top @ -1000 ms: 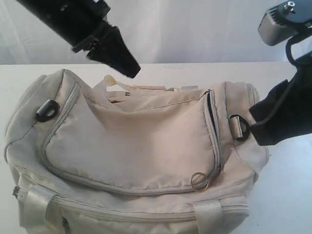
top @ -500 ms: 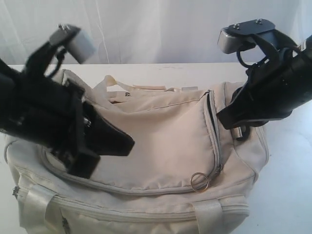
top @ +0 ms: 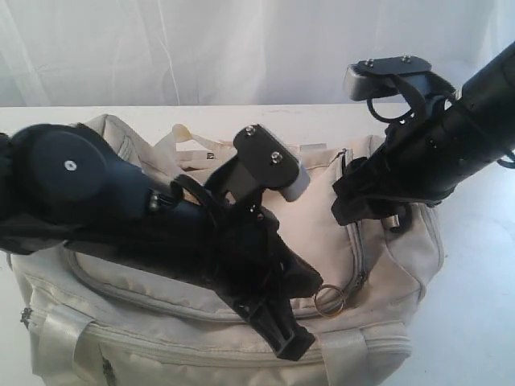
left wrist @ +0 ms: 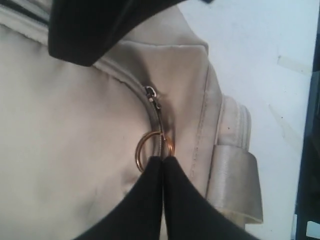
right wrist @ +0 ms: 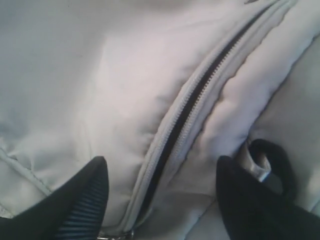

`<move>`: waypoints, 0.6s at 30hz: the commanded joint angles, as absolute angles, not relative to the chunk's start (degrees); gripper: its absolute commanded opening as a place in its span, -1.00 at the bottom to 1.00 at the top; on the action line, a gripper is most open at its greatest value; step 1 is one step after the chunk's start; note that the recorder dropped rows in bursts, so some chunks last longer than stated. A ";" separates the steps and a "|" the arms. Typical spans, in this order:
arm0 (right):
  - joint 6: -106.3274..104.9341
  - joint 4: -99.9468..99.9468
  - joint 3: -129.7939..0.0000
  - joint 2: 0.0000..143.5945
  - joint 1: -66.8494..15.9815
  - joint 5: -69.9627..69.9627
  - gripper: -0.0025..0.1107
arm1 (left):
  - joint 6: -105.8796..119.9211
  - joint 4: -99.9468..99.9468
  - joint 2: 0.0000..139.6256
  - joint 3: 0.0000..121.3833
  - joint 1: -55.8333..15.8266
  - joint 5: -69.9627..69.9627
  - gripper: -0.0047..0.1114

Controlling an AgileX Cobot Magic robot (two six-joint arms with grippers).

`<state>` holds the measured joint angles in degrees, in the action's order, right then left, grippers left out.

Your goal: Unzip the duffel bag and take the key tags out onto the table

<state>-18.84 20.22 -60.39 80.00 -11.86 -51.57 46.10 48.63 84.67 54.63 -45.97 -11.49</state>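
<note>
White matte desk (top: 475,322), seen to the outer side of the right end effector (top: 348,211) and behind both arms, up to a pale curtain (top: 241,48). Carries a cream duffel bag (top: 105,314), lying directly on it, right beneath the left end effector (left wrist: 162,160) and the right one. Shows again in the left wrist view, just past the bag's end, beyond that end effector's tips.
</note>
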 commanded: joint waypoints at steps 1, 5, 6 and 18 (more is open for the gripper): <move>-15.96 19.65 -60.55 82.53 -11.41 -51.17 0.08 | 46.70 50.17 86.33 55.46 -46.43 -11.43 -0.47; -13.13 19.65 -60.55 84.17 -11.41 -51.41 -0.09 | 47.91 50.17 86.42 55.46 -46.43 -11.17 -0.16; -12.46 19.65 -60.55 84.61 -11.41 -51.54 -0.17 | 49.17 50.17 86.45 55.46 -46.43 -11.15 -0.13; -10.85 19.54 -60.89 84.35 -11.41 -50.59 -0.96 | 51.41 50.17 88.60 55.46 -46.43 -10.72 -0.13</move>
